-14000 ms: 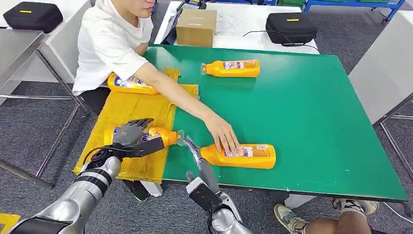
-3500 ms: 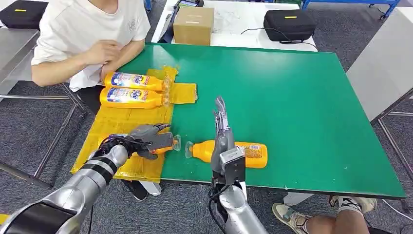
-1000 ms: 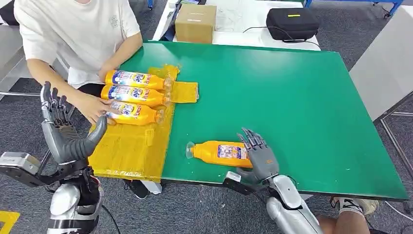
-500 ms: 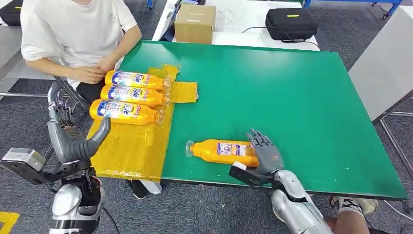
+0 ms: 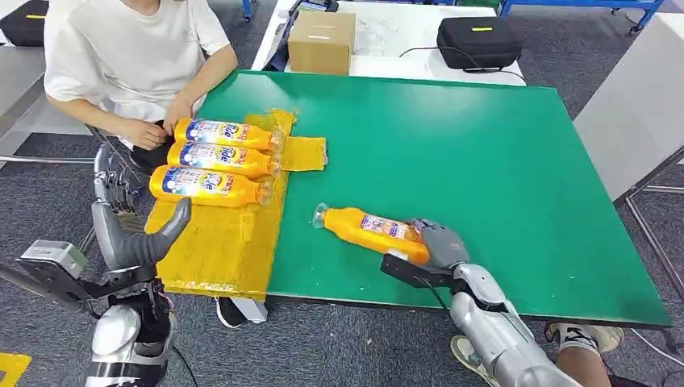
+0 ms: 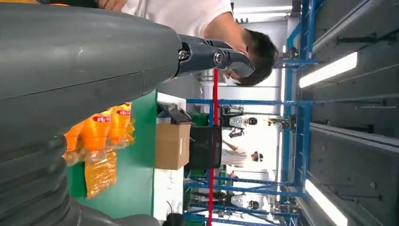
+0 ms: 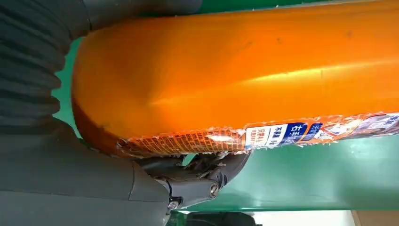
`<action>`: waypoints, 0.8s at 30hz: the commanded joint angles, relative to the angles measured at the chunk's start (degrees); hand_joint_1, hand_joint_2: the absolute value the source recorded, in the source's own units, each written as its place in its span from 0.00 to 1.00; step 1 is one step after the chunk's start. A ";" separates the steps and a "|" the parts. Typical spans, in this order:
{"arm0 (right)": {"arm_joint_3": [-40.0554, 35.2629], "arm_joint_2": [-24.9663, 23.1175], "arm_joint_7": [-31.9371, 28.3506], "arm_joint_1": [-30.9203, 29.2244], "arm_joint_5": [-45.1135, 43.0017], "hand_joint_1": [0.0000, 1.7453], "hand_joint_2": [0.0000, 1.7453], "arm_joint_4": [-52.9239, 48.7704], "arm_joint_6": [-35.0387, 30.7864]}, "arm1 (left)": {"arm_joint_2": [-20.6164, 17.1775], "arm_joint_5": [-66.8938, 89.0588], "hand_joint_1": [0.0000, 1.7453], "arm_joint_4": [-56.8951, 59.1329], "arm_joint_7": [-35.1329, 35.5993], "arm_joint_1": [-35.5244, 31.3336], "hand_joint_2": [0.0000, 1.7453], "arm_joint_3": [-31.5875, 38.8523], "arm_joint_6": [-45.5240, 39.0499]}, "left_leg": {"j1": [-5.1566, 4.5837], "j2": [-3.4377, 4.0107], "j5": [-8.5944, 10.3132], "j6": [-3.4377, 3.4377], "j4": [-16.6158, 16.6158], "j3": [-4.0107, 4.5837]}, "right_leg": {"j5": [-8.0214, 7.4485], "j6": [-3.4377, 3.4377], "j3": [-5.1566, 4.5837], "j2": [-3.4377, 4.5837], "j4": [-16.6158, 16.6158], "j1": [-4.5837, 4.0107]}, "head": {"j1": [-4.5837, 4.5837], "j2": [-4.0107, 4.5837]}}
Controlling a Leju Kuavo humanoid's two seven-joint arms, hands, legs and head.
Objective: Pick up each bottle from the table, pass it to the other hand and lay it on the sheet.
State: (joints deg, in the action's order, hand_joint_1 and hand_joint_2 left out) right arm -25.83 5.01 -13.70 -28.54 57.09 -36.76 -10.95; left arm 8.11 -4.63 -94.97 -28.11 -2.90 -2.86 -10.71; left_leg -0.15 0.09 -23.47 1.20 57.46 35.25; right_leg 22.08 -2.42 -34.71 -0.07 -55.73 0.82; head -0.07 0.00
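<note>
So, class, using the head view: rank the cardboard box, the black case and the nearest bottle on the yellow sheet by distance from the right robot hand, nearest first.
From the right robot hand, which grips a bottle at the table's near edge:
1. Nearest sheet bottle, on the yellow sheet, off to its left.
2. Cardboard box, beyond the table's far edge, left of centre.
3. Black case, beyond the far edge too; too close to the box to call.

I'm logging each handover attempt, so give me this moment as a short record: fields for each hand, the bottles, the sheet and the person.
right hand: grips the base end of the fourth bottle, cap end pointing toward the sheet
left hand: raised beside the table, fingers spread, holds nothing
bottles on sheet: three, lying side by side
yellow sheet: on the green table's left edge, near half bare
person: seated at the far left corner, hands near the bottles
</note>
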 commanded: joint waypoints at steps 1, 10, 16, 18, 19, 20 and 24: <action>-3.18 0.04 0.48 -2.51 -0.93 1.00 1.00 9.02 4.04 | -0.55 -2.45 0.00 4.55 1.14 -2.15 1.00 1.63 1.30 | 0.06 -0.14 -0.04 -0.09 -0.11 -0.22 | 0.09 0.12 0.27 -0.13 0.10 -0.07 | 0.02 0.00; -3.19 -0.31 -2.01 -2.71 -3.48 1.00 1.00 10.48 5.74 | -0.67 -2.38 0.00 5.42 1.04 -2.67 1.00 1.06 1.75 | 0.07 -0.20 0.01 -0.08 -0.09 -0.23 | 0.04 0.12 0.27 -0.20 0.11 -0.08 | 0.00 0.00; -0.69 -0.25 -9.92 -0.11 -12.08 1.00 1.00 10.27 9.75 | -1.16 -3.87 0.00 7.98 0.91 -4.25 1.00 0.18 2.49 | 0.09 -0.21 0.00 -0.07 -0.11 -0.37 | 0.05 0.10 0.41 -0.21 0.14 -0.10 | 0.02 0.00; 0.88 -0.04 -13.37 1.82 -15.38 1.00 1.00 9.32 10.23 | -1.21 -4.33 0.00 8.83 1.04 -4.14 1.00 -0.57 3.17 | 0.12 -0.38 0.01 -0.11 -0.15 -0.41 | 0.10 0.14 0.50 -0.38 0.19 -0.13 | 0.00 0.00; 2.75 -0.37 -15.52 3.10 -18.20 1.00 1.00 8.21 10.22 | -1.33 -5.04 0.00 8.98 1.24 -3.69 1.00 -1.09 4.15 | 0.10 -0.33 0.02 -0.07 -0.17 -0.44 | 0.08 0.11 0.50 -0.33 0.20 -0.11 | -0.02 0.00; 4.60 -0.87 -18.01 4.81 -20.93 1.00 1.00 6.21 9.53 | -1.29 -6.04 0.00 9.18 1.80 -2.79 1.00 -1.66 5.38 | 0.13 -0.35 0.00 -0.11 -0.19 -0.48 | 0.10 0.15 0.56 -0.35 0.24 -0.14 | 0.00 0.00; 12.73 -4.23 -23.16 12.18 -31.31 1.00 1.00 -7.15 8.86 | -0.46 -9.87 0.00 15.00 9.20 0.89 1.00 -4.59 9.01 | 0.06 -0.17 -0.09 -0.11 -0.20 -0.55 | 0.10 0.10 0.55 -0.18 0.19 -0.07 | 0.00 0.00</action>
State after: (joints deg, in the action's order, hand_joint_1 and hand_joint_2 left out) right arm -24.49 4.99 -31.16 -29.01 36.58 -31.91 -2.47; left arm 8.02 -10.57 -90.84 -26.34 -4.53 -2.82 -5.51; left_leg -0.13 0.11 -23.54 1.17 57.47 34.98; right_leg 22.08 -2.41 -34.49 -0.05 -55.72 0.79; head -0.07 0.00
